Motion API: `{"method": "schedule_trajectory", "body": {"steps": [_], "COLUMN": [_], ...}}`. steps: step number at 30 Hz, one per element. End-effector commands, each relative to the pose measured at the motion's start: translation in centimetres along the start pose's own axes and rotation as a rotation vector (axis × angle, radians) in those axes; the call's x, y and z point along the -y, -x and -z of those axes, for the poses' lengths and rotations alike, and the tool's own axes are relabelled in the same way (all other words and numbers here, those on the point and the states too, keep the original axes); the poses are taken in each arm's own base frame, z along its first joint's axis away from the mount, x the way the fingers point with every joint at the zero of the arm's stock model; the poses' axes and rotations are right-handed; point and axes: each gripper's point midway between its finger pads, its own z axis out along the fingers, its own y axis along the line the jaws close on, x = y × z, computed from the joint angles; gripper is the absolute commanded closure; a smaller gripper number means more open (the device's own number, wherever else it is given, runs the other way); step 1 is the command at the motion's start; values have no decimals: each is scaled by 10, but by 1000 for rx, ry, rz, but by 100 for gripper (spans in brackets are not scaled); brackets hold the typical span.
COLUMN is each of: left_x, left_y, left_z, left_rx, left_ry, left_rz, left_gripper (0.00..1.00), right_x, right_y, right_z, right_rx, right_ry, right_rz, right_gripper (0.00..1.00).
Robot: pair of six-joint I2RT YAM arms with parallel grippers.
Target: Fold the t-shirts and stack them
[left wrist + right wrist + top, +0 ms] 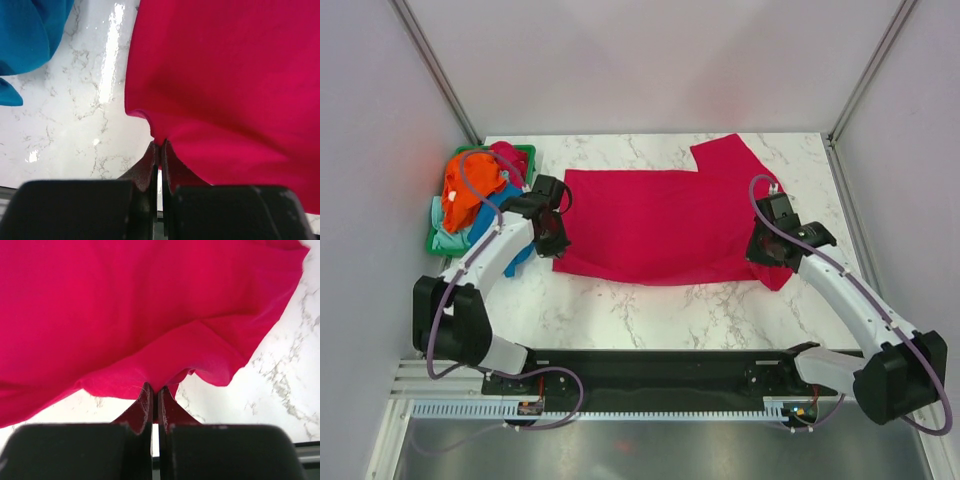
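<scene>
A magenta-red t-shirt (660,222) lies spread across the middle of the marble table, one sleeve (725,150) pointing to the back. My left gripper (553,235) is shut on the shirt's left edge; in the left wrist view (159,145) the cloth (230,85) is pinched between the tips. My right gripper (767,252) is shut on the shirt's right near edge, shown pinched in the right wrist view (156,388) with cloth (125,305) draping above. The orange shirt (460,195), blue shirt (492,222) and pale mint shirt (442,238) lie heaped in the basket. The blue one also shows in the left wrist view (30,35).
A green plastic basket (525,153) stands at the table's back left with the heaped shirts spilling over its near side. Grey walls close in the table at the back and both sides. The black arm mounting rail (650,372) runs along the near edge.
</scene>
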Motion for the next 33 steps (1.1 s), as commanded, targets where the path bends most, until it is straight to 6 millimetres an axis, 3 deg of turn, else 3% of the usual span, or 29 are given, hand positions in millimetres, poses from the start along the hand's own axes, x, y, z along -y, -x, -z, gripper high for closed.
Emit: {"method": "schedule_trajectory", "body": {"steps": [1, 8, 17, 26, 28, 30, 31, 32, 33], "left_x": [-8, -9, -3, -1, -2, -5, -6, -5, -7], "left_y": [17, 30, 43, 55, 60, 66, 69, 80, 82], "left_z": [-4, -22, -49, -73, -78, -78, -78, -74, -70], "left_rx": [26, -6, -48, -89, -99, -101, -101, -74, -76], "left_ry": [56, 97, 140, 157, 159, 159, 160, 159, 170], "left_rz": [-42, -39, -60, -54, -52, -37, -34, -29, -32], "left_gripper": [98, 98, 98, 96, 87, 76, 61, 55, 50], "right_x": [-8, -15, -15, -3, -1, -1, 2, -1, -2], "right_y": [43, 64, 72, 82, 88, 101, 108, 123, 131], "right_z": [3, -20, -53, -94, -101, -110, -113, -118, -119], "right_rx": [106, 86, 46, 8, 5, 10, 14, 28, 36], "right_ry": [28, 16, -1, -48, -50, -53, -57, -50, -43], "right_rz": [27, 47, 52, 26, 14, 2, -9, -16, -20], "right_gripper": [100, 100, 100, 100, 94, 72, 60, 49, 44]}}
